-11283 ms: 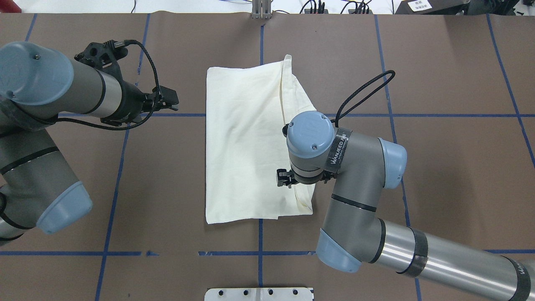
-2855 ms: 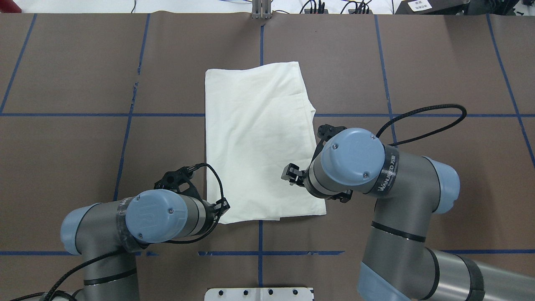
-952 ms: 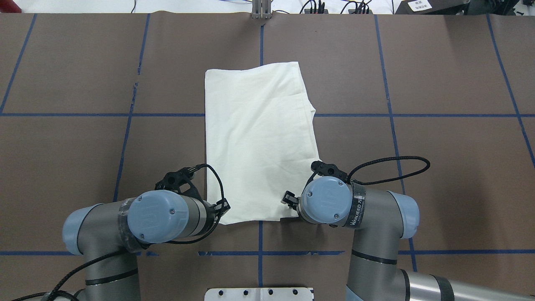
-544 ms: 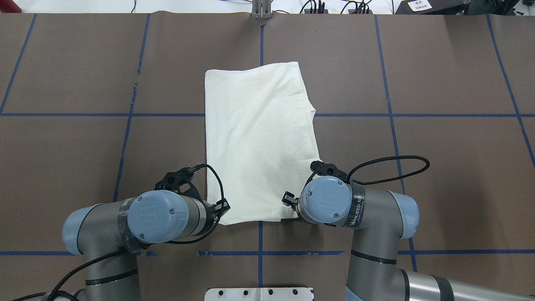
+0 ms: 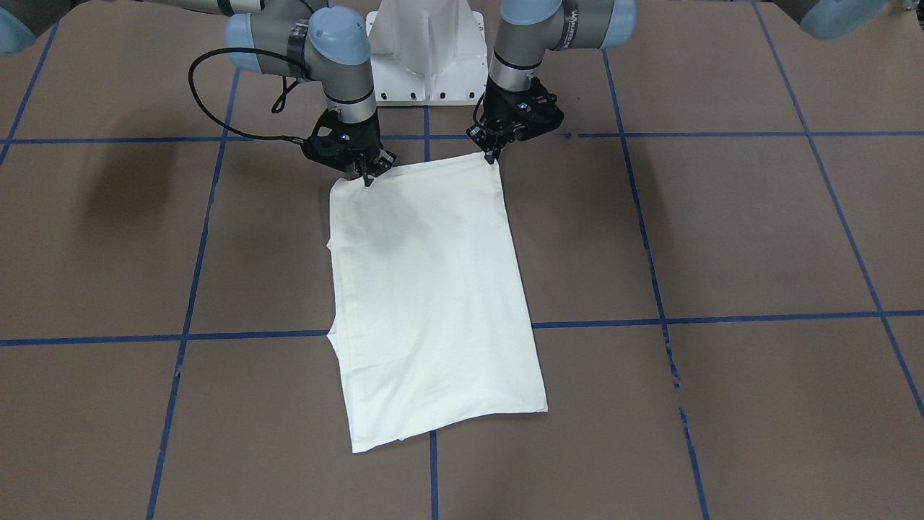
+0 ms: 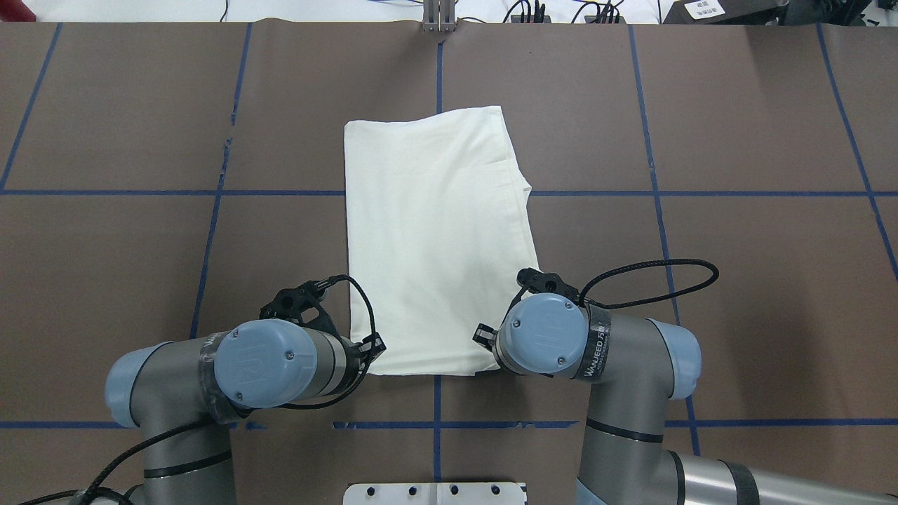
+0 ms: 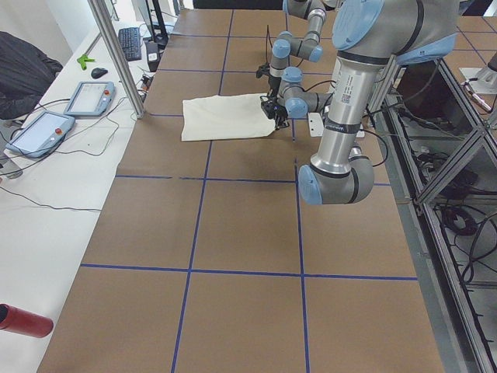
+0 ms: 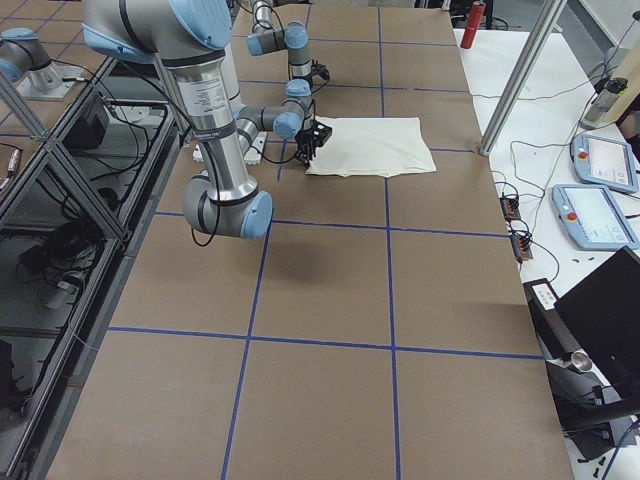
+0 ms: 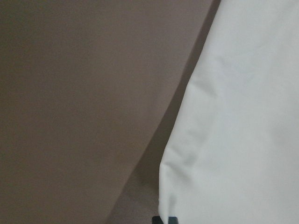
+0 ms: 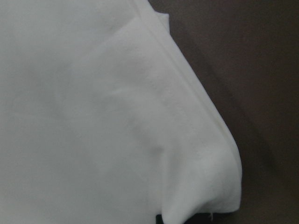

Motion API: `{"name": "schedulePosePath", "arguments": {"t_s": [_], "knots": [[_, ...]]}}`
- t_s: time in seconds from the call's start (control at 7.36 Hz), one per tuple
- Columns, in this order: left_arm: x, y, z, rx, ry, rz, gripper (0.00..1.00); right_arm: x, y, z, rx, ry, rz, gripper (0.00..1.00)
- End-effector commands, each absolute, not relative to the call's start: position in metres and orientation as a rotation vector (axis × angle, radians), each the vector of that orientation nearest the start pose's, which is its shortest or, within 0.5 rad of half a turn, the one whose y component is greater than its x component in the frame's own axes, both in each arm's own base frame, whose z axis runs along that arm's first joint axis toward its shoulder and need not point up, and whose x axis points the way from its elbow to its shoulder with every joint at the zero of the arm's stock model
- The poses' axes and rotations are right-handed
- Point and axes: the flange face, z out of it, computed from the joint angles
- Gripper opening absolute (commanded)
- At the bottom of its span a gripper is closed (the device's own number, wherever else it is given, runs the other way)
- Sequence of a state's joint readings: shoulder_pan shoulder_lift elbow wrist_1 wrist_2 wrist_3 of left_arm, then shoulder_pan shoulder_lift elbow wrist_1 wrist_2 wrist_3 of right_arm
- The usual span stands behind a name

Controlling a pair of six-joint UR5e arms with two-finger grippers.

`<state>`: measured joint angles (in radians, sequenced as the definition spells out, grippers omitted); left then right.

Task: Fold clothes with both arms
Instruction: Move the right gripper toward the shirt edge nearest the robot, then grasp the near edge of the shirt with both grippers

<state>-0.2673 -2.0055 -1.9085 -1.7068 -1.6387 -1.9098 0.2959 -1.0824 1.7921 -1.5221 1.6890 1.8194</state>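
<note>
On the middle of the brown worktop (image 5: 722, 238), front-facing view: cream T-shirt (image 5: 426, 289) lies folded into a long plain rectangle. No print shows, and a stitched hem with stacked layers runs along one long side. Right tool (image 5: 367, 175) and left tool (image 5: 496, 155) each sit on a corner of the short edge nearest the robot. Overhead: that edge runs nearly straight between the two wrists. Left wrist: corner raised, shadow beneath, pinched between dark fingertips (image 9: 172, 220). Right wrist: hemmed corner bunched on the worktop, fingertips still closing on it.
</note>
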Motion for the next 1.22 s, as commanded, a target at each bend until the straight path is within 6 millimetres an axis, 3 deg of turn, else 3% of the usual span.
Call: {"name": "schedulePosePath", "arguments": {"t_s": [0.0,0.27,0.41,0.54,0.82,0.95,1.09], "knots": [[0.546,-0.28,0.258,-0.098,0.913,-0.532,0.0,-0.572,-0.308,0.274,-0.091,-0.789,0.479,0.0],[0.537,-0.279,0.25,-0.099,0.932,-0.533,0.0,-0.565,-0.305,0.263,-0.091,-0.821,0.474,0.0],[0.527,-0.272,0.237,-0.101,0.964,-0.523,0.0,-0.553,-0.302,0.257,-0.095,-0.844,0.466,0.0],[0.507,-0.262,0.241,-0.106,0.974,-0.514,0.0,-0.541,-0.292,0.26,-0.102,-0.855,0.452,0.0],[0.486,-0.219,0.239,-0.141,0.996,-0.445,0.0,-0.505,-0.245,0.248,-0.155,-0.913,0.377,0.0],[0.478,-0.203,0.231,-0.158,1.017,-0.419,0.0,-0.5,-0.223,0.236,-0.175,-0.943,0.341,0.0],[0.482,-0.187,0.228,-0.178,1.021,-0.397,0.0,-0.506,-0.211,0.232,-0.183,-0.949,0.319,0.0]]}}
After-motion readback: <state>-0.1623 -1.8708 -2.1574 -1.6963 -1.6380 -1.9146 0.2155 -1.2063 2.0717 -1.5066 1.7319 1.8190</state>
